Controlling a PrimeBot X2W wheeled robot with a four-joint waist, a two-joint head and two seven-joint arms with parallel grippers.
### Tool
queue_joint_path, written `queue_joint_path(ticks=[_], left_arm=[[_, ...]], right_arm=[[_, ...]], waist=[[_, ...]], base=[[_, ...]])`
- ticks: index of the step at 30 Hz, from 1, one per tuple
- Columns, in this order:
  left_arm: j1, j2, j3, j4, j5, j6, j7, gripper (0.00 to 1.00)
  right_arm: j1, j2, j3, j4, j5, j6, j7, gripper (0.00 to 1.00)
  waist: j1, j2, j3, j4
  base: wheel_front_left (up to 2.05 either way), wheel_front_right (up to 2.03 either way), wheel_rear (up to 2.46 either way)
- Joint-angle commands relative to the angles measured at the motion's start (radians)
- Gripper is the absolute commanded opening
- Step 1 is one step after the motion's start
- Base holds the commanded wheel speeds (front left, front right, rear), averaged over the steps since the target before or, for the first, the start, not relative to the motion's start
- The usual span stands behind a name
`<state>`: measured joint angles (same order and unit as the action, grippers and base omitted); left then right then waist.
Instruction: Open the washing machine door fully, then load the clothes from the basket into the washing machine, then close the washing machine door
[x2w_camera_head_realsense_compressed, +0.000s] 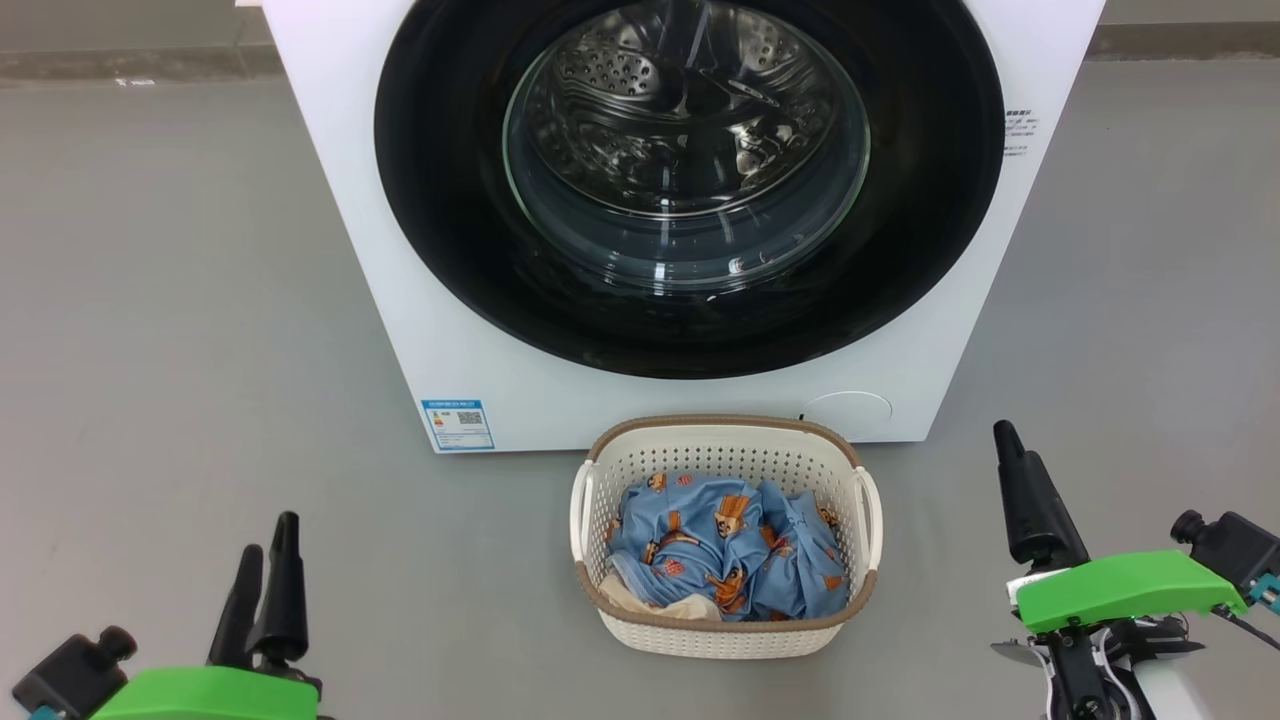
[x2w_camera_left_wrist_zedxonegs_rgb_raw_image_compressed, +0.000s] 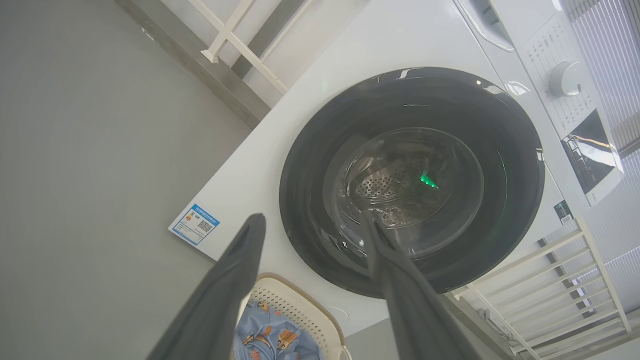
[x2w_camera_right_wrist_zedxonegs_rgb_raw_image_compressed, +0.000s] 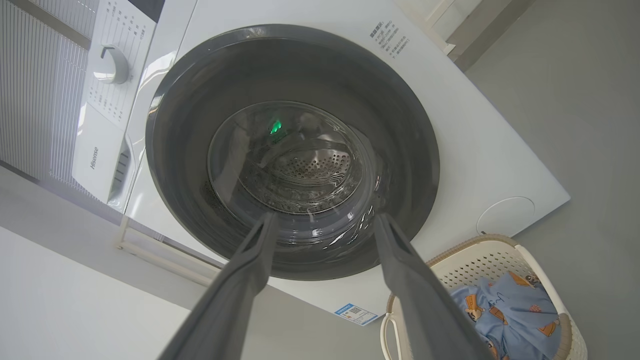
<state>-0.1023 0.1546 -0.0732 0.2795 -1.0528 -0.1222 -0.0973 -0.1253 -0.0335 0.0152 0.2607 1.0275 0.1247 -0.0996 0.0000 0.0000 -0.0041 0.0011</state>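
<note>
The white washing machine (x2w_camera_head_realsense_compressed: 450, 350) stands ahead of me. Its round black-ringed door (x2w_camera_head_realsense_compressed: 440, 150) lies flush against the front, and the steel drum shows through the glass. On the floor just before it sits the cream basket (x2w_camera_head_realsense_compressed: 725, 422), holding blue bear-print clothes (x2w_camera_head_realsense_compressed: 720, 540) and a cream cloth (x2w_camera_head_realsense_compressed: 680, 605). My left gripper (x2w_camera_head_realsense_compressed: 270, 535) hangs open at the lower left, well left of the basket. My right gripper (x2w_camera_head_realsense_compressed: 1015, 460) is open at the lower right. In the wrist views, the left gripper (x2w_camera_left_wrist_zedxonegs_rgb_raw_image_compressed: 312, 217) and the right gripper (x2w_camera_right_wrist_zedxonegs_rgb_raw_image_compressed: 325, 216) both point at the door (x2w_camera_left_wrist_zedxonegs_rgb_raw_image_compressed: 310, 210) (x2w_camera_right_wrist_zedxonegs_rgb_raw_image_compressed: 180, 150) with nothing between their fingers.
Grey floor (x2w_camera_head_realsense_compressed: 180, 300) spreads on both sides of the machine. A blue label (x2w_camera_head_realsense_compressed: 458, 424) and a round cover (x2w_camera_head_realsense_compressed: 848, 412) mark the lower front. The control knob (x2w_camera_left_wrist_zedxonegs_rgb_raw_image_compressed: 565, 79) sits on the top panel. A white rack (x2w_camera_left_wrist_zedxonegs_rgb_raw_image_compressed: 565, 280) stands beside the machine.
</note>
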Motion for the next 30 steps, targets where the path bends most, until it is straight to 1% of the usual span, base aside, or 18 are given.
queue_joint_path(ticks=[1, 15, 30], left_arm=[[-0.051, 0.024, 0.017, -0.015, 0.034, 0.002, -0.014, 1.00], [-0.062, 0.037, -0.004, 0.009, 0.219, 0.003, -0.056, 1.00], [-0.081, 0.044, -0.012, 0.024, 0.372, 0.002, -0.098, 1.00]], right_arm=[[-0.056, -0.010, 0.014, -0.017, -0.041, 0.004, -0.015, 1.00], [-0.082, -0.012, 0.026, 0.024, -0.264, 0.005, -0.056, 1.00], [-0.112, -0.014, 0.029, 0.069, -0.420, 0.005, -0.097, 1.00]], waist=[[0.0000, 0.0000, -0.001, 0.001], [0.0000, 0.0000, -0.011, 0.002], [0.0000, 0.0000, -0.014, 0.000]], base=[[0.00, 0.00, 0.00], [0.00, 0.00, 0.00], [0.00, 0.00, 0.00]])
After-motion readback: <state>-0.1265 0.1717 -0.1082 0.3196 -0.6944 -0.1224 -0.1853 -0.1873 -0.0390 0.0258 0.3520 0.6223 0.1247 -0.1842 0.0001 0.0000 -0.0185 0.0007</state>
